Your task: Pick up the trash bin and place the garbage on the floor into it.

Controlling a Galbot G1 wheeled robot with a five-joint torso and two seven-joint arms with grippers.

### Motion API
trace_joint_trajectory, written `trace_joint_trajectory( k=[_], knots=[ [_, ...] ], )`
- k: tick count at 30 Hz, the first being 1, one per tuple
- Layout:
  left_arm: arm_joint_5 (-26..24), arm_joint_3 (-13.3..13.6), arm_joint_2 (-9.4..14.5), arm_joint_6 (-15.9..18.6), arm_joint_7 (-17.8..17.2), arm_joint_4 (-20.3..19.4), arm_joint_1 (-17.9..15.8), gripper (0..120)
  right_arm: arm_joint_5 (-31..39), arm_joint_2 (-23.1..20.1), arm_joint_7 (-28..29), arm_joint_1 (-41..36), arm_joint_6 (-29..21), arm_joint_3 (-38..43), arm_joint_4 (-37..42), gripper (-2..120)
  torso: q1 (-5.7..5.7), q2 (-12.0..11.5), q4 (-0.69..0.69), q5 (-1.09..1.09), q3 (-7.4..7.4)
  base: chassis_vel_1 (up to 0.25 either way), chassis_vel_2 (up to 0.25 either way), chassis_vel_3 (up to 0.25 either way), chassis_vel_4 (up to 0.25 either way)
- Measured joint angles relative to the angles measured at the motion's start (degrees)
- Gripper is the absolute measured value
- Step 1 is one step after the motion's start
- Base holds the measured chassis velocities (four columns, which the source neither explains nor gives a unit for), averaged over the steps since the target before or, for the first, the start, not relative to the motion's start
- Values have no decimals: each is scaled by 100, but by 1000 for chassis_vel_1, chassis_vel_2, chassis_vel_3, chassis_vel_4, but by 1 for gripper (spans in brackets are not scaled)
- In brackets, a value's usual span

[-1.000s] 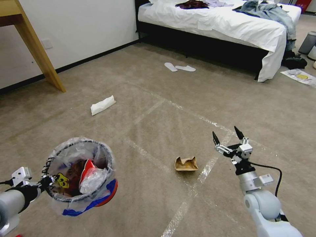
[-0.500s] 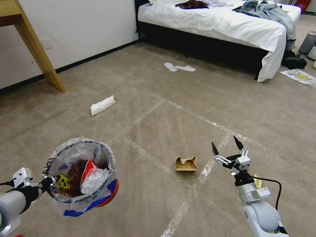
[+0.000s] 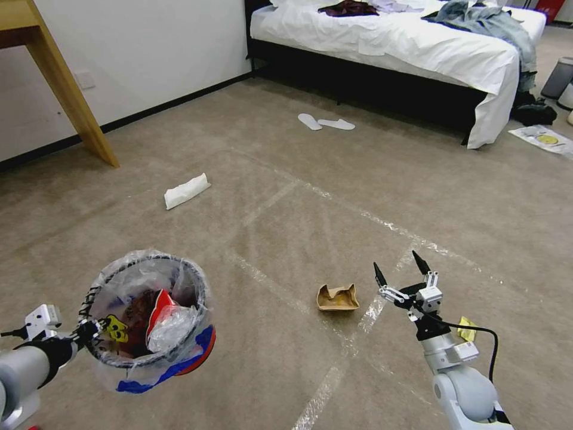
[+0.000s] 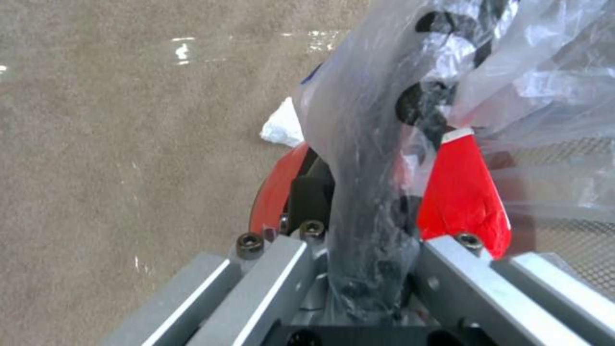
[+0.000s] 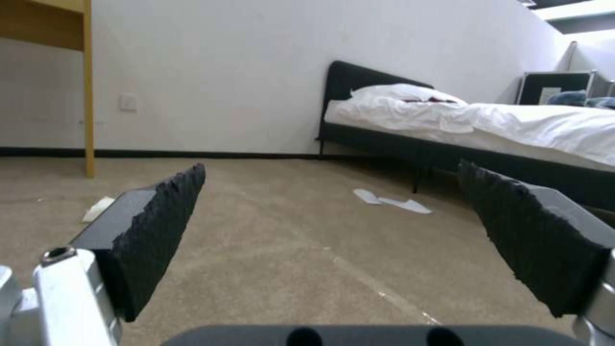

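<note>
The trash bin (image 3: 149, 316), a black wire-mesh round lined with a crinkly clear bag, hangs above the floor (image 3: 286, 221), gripped at its rim by the left pincer (image 3: 88, 328). The left wrist view shows that pincer's jaws closed on the rim wire and bunched plastic of the bin (image 4: 384, 158), with the red base just past them. Inside the bin lie a red wrapper (image 3: 156, 306), crumpled clear plastic and a small yellow tag (image 3: 113, 328); blue patches show low on the outside, beside the red base.

Off the bin's far side from the left pincer, a brown cardboard tray (image 3: 338, 297) sits on the beige carpet next to a shiny tape line. The right pincer (image 3: 399, 272) hovers just beside that tray, on the side away from the bin, its two black toothed fingers (image 5: 160, 226) spread wide and holding nothing. A small yellow scrap (image 3: 467, 328) lies on the carpet close behind the right pincer, next to its wrist.

Well beyond both pincers, a folded white tissue (image 3: 187, 190) rests on the carpet near a wooden table leg (image 3: 71, 95). Farther still, two pale flat slippers (image 3: 325, 122) lie before a bed (image 3: 406, 42) with white sheets and strewn clothes.
</note>
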Motion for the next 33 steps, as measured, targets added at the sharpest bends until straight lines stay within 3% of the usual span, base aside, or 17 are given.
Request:
trace_joint_trajectory(
  k=[33],
  knots=[
    [43, 32, -52, -6, 6, -78, 13, 1, -156, 55, -33, -69, 222, -2, -26, 100, 0, 0, 0, 0, 0, -56, 56, 59, -61]
  ],
)
